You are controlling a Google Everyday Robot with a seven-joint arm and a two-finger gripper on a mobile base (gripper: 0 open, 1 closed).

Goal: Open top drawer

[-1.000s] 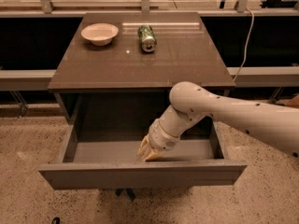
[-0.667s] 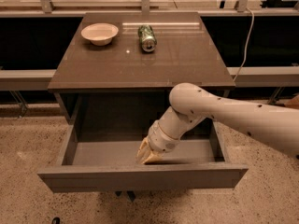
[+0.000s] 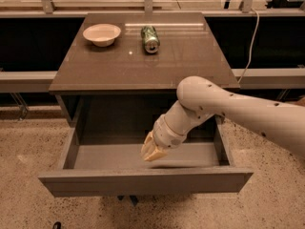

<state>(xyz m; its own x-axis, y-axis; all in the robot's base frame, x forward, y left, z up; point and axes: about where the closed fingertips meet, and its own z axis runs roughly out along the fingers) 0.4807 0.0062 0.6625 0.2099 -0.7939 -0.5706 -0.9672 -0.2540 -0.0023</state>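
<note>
The gripper (image 3: 153, 149), closed, is sitting inside the top drawer (image 3: 143, 181) at lower centre; pull straight outward, avoiding side load.

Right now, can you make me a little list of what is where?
top drawer: pulled out, open
end effector: down inside the drawer, near its front wall
white bowl: on the cabinet top, near the back
green can: lying on its side beside the bowl
</note>
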